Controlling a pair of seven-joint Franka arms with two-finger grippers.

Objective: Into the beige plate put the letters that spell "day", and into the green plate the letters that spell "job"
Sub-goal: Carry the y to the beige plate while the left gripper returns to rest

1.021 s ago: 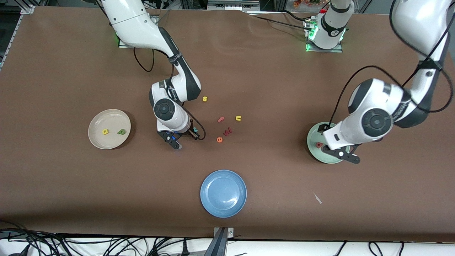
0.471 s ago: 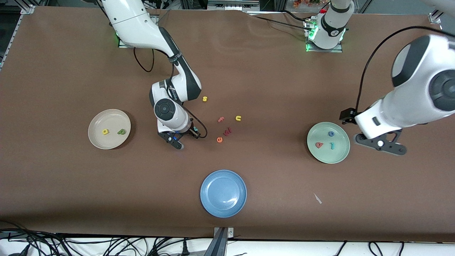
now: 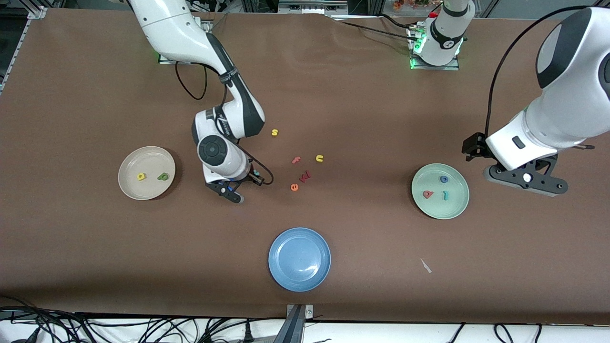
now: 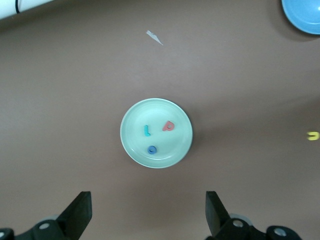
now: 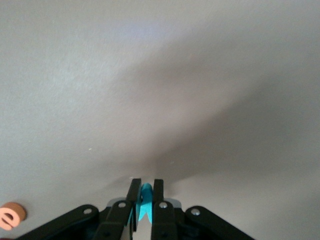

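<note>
- Carrying the teal "y" (image 3: 256,172) toward the beige plate (image 3: 128,183) looks like the step in hand: in the front view the right gripper (image 3: 234,186) sits left of centre, between that plate and the loose letters, clamped on the letter. The yellow "a" (image 3: 141,176) and dark green "d" (image 3: 163,176) already lie in the plate (only this letter is missing).
- Next it needs a sideways carry over bare table, then a release above the plate; nothing stands between.
- Strays at centre: yellow "s" (image 3: 274,132), yellow "u" (image 3: 320,158), pink "f" (image 3: 296,160), orange "e" (image 3: 294,187). The blue plate (image 3: 279,267) sits lower centre.
- Left wrist view: the green plate (image 4: 131,150) at centre holds the teal "j" (image 4: 146,131), blue "o" (image 4: 151,149) and red-pink "b" (image 4: 168,126); the left gripper (image 4: 148,217) waits spread wide, empty.
- Right wrist view: the jaws pinch the "y" at bottom centre.
</note>
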